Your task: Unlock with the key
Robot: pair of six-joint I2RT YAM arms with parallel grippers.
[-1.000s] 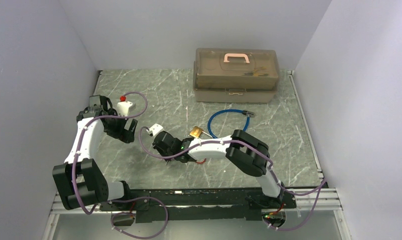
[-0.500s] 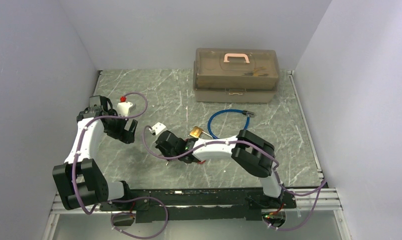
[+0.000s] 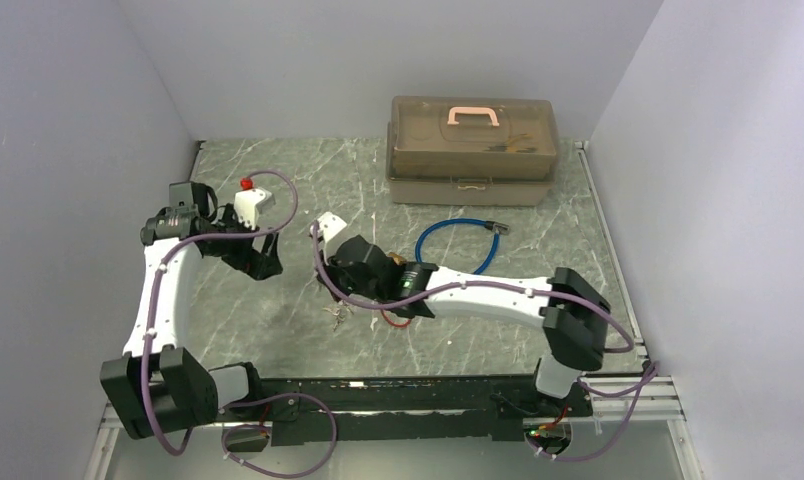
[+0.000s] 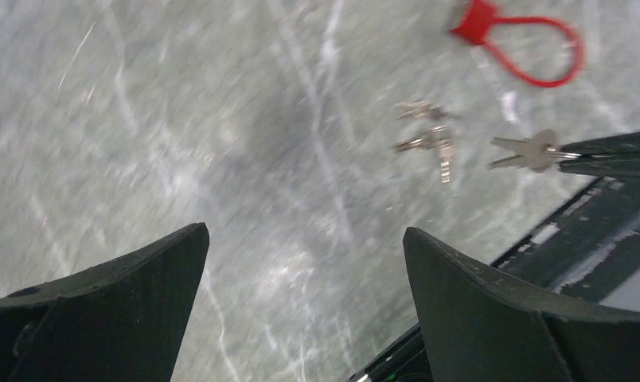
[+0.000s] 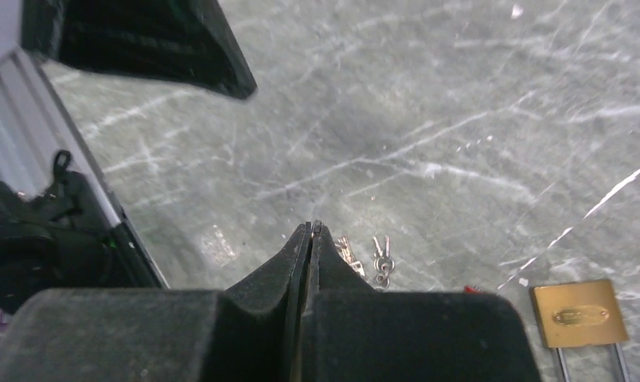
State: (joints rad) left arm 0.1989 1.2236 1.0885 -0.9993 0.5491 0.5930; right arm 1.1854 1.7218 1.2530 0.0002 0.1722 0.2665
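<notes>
My right gripper (image 5: 310,227) is shut on a small silver key; the left wrist view shows that key (image 4: 530,151) sticking out of its black fingertips (image 4: 611,155), above the table. In the top view the right gripper (image 3: 338,297) is left of centre. A brass padlock (image 5: 578,313) lies flat just behind it, mostly hidden under the arm in the top view. A separate blue cable (image 3: 458,245) loops beyond. More keys (image 4: 424,139) lie loose on the table, also in the right wrist view (image 5: 380,255). My left gripper (image 4: 305,232) is open and empty, hovering at the left (image 3: 263,262).
A red loop tag (image 4: 540,48) lies by the loose keys, also in the top view (image 3: 393,320). A brown toolbox (image 3: 471,150) with a pink handle stands at the back. Side walls close in the marble table (image 3: 278,190). The black base rail (image 3: 398,390) runs along the front.
My right arm has lifted its gripper almost straight up, the key pinched in it. My left gripper has shifted slightly back and right.
</notes>
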